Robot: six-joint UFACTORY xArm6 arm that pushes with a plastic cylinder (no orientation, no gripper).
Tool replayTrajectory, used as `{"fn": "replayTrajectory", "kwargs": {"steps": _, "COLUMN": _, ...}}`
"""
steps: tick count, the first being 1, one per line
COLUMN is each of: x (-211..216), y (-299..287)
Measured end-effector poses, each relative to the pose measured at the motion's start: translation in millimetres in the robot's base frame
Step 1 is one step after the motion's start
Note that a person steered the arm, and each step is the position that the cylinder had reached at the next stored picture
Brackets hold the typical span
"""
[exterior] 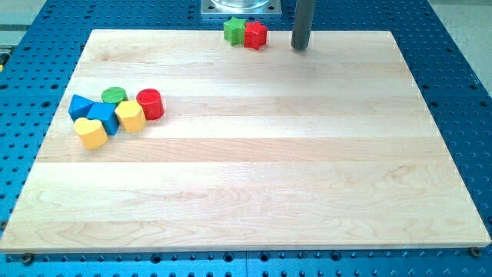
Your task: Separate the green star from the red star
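The green star [234,30] and the red star [255,35] sit side by side, touching, at the top edge of the wooden board [246,192], green on the view's left. My tip [300,47] rests on the board just to the right of the red star, a short gap away from it. The rod rises straight up out of the view's top.
A cluster sits at the board's left: a green cylinder [114,96], a red cylinder [150,103], a yellow hexagon block [131,116], a yellow heart [91,132], a blue block [104,117] and another blue block [79,105]. A metal base [240,7] stands above the stars.
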State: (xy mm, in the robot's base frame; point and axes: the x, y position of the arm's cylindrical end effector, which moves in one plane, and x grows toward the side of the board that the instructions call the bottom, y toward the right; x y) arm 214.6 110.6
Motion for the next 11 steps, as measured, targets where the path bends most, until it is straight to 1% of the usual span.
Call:
{"fn": "replayTrajectory", "kwargs": {"steps": 1, "x": -22, "y": -4}}
{"fn": "replayTrajectory", "kwargs": {"steps": 3, "x": -22, "y": -27}}
{"fn": "replayTrajectory", "kwargs": {"steps": 8, "x": -21, "y": -109}}
{"fn": "replayTrajectory", "kwargs": {"steps": 9, "x": -21, "y": -134}}
{"fn": "replayTrajectory", "kwargs": {"steps": 11, "x": -23, "y": -223}}
